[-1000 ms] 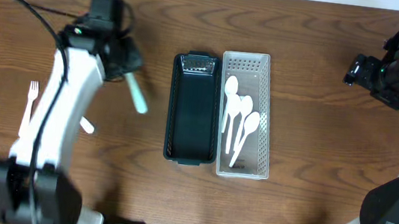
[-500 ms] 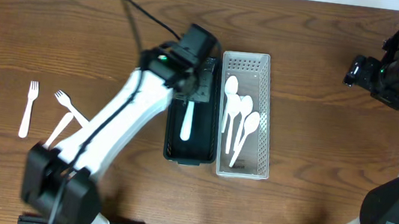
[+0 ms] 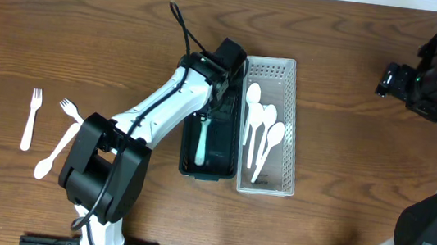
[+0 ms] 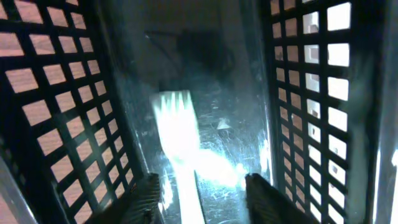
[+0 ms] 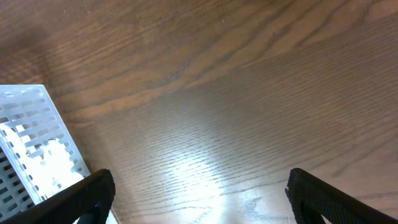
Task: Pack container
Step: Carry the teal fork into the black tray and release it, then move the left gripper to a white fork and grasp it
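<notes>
The pale, mint-white plastic fork lies flat on the floor of the long black slotted plastic basket, lengthwise, with its tines pointing away from the left claw. In the overhead view the fork sits in the basket's near half, closer to the left wall than to the right one.

The left claw reaches down inside the black basket, and its two dark fingers stand apart. The fork's handle runs back between them with a gap showing on either side, so nothing is clamped. From above, the left arm's wrist covers the claw itself.

The right claw is spread wide over bare brown wooden table, well apart from both baskets. Only a corner of the white slotted plastic basket shows in its view.

That white basket touches the black one's right side and holds several white plastic spoons.

Glare on the black floor blurs the fork's handle, and the frame's lower edge cuts it off. A white plastic fork lies at the table's far left. The white cutlery beside it is another fork and a spoon.
</notes>
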`<state>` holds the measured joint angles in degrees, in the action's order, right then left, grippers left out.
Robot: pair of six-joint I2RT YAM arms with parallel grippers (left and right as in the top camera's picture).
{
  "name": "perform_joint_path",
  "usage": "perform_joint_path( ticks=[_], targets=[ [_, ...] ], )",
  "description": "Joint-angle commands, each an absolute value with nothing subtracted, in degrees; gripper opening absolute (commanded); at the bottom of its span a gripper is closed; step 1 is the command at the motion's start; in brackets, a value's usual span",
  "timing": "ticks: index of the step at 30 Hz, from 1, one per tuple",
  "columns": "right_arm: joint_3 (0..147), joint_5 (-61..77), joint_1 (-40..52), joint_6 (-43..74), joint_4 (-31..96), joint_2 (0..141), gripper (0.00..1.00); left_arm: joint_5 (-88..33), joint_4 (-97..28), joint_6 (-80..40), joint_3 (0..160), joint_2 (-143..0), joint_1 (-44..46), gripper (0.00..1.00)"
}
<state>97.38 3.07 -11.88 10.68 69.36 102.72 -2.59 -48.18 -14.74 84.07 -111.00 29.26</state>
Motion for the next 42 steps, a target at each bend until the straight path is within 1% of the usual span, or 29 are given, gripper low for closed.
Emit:
perform_joint_path(
  ticks=[1, 4, 8, 10, 12, 16, 20, 25, 32, 37, 42],
  targets=[
    [97.69, 3.27, -11.94, 9.52, 69.47, 103.24, 0.92, -1.91, -49.15, -9.76, 85.06, -105.84, 28.99, 0.55],
    [97.69, 3.25, -11.94, 9.1, 69.43, 103.24, 0.92, -1.65, -52.31, -7.03, 87.66, -99.81, 28.32, 0.63],
    [97.69, 3.25, -11.94, 9.1, 69.43, 103.24, 0.91, 5.63, -55.99, -7.2, 90.15, -89.93, 23.7, 0.7],
    [97.69, 3.27, -11.94, 9.13, 69.45, 103.24, 0.91, 8.91, -57.47, -7.53, 90.15, -85.12, 18.83, 0.77],
    [97.69, 3.27, -11.92, 9.13, 69.45, 103.24, 0.92, 10.48, -59.4, -7.42, 90.13, -81.58, 12.16, 0.81],
    [97.69, 3.27, -11.92, 9.15, 69.58, 103.24, 0.92, 8.78, -61.98, -5.69, 90.11, -78.94, -4.38, 0.83],
    [97.69, 3.27, -11.92, 9.32, 69.73, 103.24, 0.91, 2.94, -61.87, 1.83, 89.45, -82.11, -17.47, 0.84],
    [97.69, 3.29, -11.92, 9.67, 70.11, 103.24, 0.92, 2.94, -60.75, 6.85, 89.36, -91.57, -26.04, 0.84],
    [97.69, 3.27, -11.92, 9.8, 70.46, 103.24, 0.92, 2.94, -56.6, 15.18, 89.36, -103.74, -31.18, 0.86],
    [97.69, 3.27, -11.92, 9.8, 70.83, 103.24, 0.92, -1.48, -54.02, 22.68, 89.36, -108.97, -34.0, 0.86],
    [97.69, 3.27, -11.92, 9.8, 71.24, 103.24, 0.91, -2.76, -52.18, 26.7, 89.36, -112.57, -37.08, 0.87]
  ],
)
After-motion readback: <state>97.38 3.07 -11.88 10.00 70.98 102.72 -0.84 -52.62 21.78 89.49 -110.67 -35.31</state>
